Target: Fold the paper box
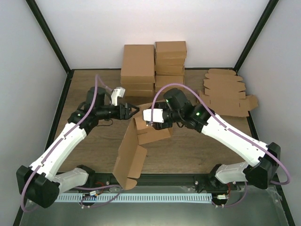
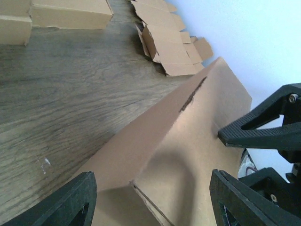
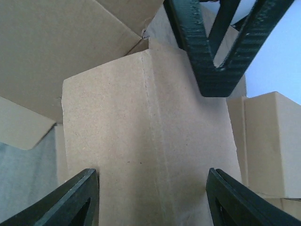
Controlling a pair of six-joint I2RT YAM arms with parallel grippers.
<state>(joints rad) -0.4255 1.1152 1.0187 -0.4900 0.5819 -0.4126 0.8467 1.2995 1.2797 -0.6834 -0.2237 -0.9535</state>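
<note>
Bracing raised walls from two sides.
Straddles one standing panel with the left claw (image 2: 151, 181) and a creased corner with the right claw (image 3: 151, 176), jaws spread, real pinch impossible to tell; props the paper box (image 1: 129, 157) above the middle of the tabletop (image 1: 188, 155), likely for squaring its folds.

1. The paper box (image 1: 134, 157) was a large piece of plain brown cardboard, creased into rectangular panels with flaps.
2. It was only partly folded: several panels stood up at angles to one another instead of lying flat.
3. It was held up above the wooden table (image 1: 94, 146), around the middle, with one long panel reaching toward the near edge.
4. The left wrist view showed a panel rising at a slant above the tabletop, with a narrow dark slot near its upper edge.
5. The right wrist view showed a straight crease running down a tan panel, and a straight-edged flap at lower left.
</note>
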